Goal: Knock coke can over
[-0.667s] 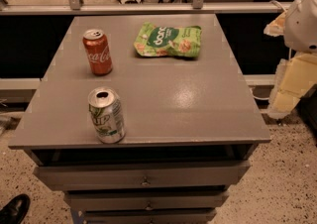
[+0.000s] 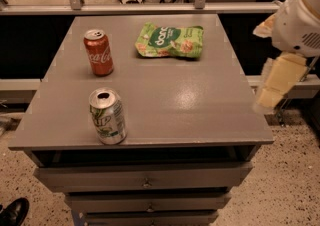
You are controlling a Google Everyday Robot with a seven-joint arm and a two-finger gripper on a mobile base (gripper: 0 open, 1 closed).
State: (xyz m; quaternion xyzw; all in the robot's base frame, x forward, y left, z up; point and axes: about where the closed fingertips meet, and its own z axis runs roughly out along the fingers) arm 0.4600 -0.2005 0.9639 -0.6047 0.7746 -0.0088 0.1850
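The coke can (image 2: 98, 52) is red-orange with white script and a silver top. It stands upright on the far left part of the grey table top (image 2: 170, 105). My gripper (image 2: 271, 90) hangs from the white arm (image 2: 300, 20) beyond the table's right edge, pointing down, far to the right of the can and not touching anything.
A green-and-white silver can (image 2: 107, 116) stands upright near the front left edge, in front of the coke can. A green snack bag (image 2: 170, 41) lies flat at the back centre. Drawers (image 2: 145, 182) sit under the table top. A black shoe (image 2: 14, 212) is on the floor at the lower left.
The arm and gripper have shifted a little to the left, closer to the table's right edge. The cans and the bag have not moved.
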